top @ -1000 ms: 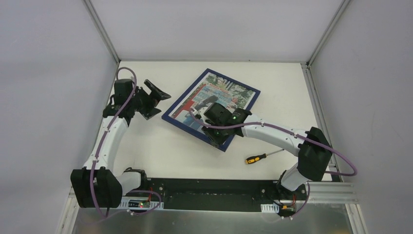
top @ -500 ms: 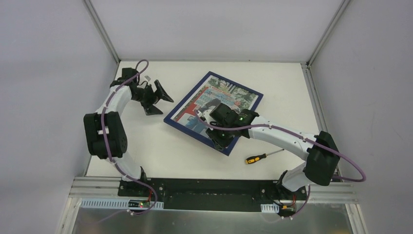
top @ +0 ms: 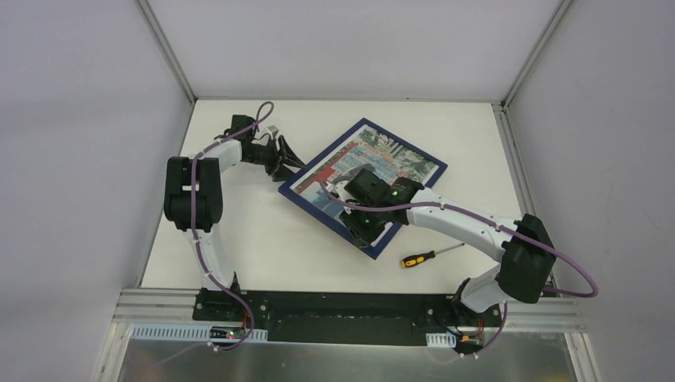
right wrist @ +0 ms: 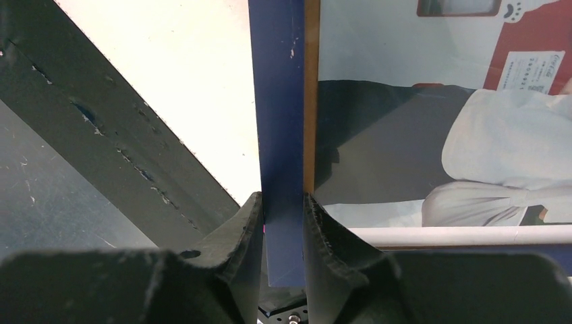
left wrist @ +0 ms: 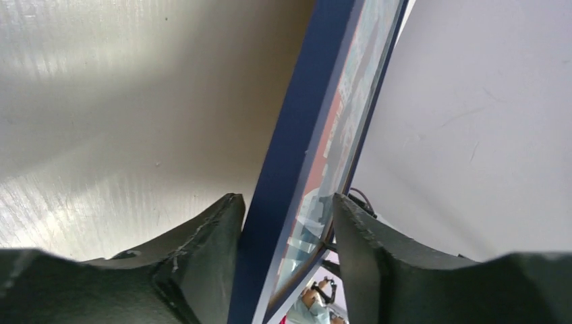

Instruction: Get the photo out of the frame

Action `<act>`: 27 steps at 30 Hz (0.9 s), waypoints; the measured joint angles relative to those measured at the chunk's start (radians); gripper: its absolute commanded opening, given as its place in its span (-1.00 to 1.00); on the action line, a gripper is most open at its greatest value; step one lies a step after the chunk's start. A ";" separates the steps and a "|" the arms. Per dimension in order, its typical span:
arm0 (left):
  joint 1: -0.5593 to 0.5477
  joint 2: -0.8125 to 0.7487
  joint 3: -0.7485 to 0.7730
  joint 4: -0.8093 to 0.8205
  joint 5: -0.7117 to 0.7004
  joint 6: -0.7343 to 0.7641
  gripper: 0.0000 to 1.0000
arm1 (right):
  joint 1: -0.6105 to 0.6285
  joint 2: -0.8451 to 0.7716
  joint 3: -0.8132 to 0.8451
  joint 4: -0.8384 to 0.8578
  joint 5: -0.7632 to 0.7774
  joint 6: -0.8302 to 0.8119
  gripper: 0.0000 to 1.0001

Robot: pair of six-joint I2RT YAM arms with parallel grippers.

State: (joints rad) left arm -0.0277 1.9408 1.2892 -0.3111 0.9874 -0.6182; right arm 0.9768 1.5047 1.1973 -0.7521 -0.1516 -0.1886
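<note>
Swung left gripper point(left wrist: 284, 204) in from 9 o'clock, parted astride frame point(left wrist: 283, 155) edge; right gripper point(right wrist: 282, 202) clamped on 6 o'clock rail; photo point(right wrist: 405, 101) still inside.

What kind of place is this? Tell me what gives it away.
Likely a robotics lab test cell: a white table walled by plain grey panels, a left arm and a right arm bolted at its near edge, and props, a picture frame and a screwdriver.

Blue edge of the frame point(right wrist: 276, 101) tight inside the right pincer point(right wrist: 282, 206).
</note>
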 measured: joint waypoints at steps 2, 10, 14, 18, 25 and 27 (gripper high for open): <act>-0.004 0.013 0.000 0.020 0.003 -0.020 -0.20 | 0.000 0.000 0.000 -0.002 -0.002 0.005 -1.00; -0.006 0.048 0.002 0.078 0.039 -0.066 -0.60 | -0.003 0.000 0.000 -0.002 0.005 0.021 -1.00; -0.006 0.047 0.002 0.101 0.051 -0.072 -0.76 | -0.003 0.000 0.000 0.000 0.009 0.024 -1.00; -0.006 0.025 -0.010 0.129 0.053 -0.087 -0.24 | -0.003 -0.007 -0.010 0.014 0.011 0.029 -1.00; -0.025 -0.013 -0.057 0.226 0.105 -0.158 0.05 | -0.003 -0.057 -0.036 0.006 0.006 0.038 -1.00; -0.039 -0.013 -0.061 0.238 0.107 -0.165 0.05 | -0.003 -0.068 -0.043 -0.006 0.005 0.039 -1.00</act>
State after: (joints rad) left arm -0.0662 1.9278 1.2278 -0.0727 1.0946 -0.7830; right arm 0.9741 1.4368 1.1545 -0.7582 -0.1471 -0.1501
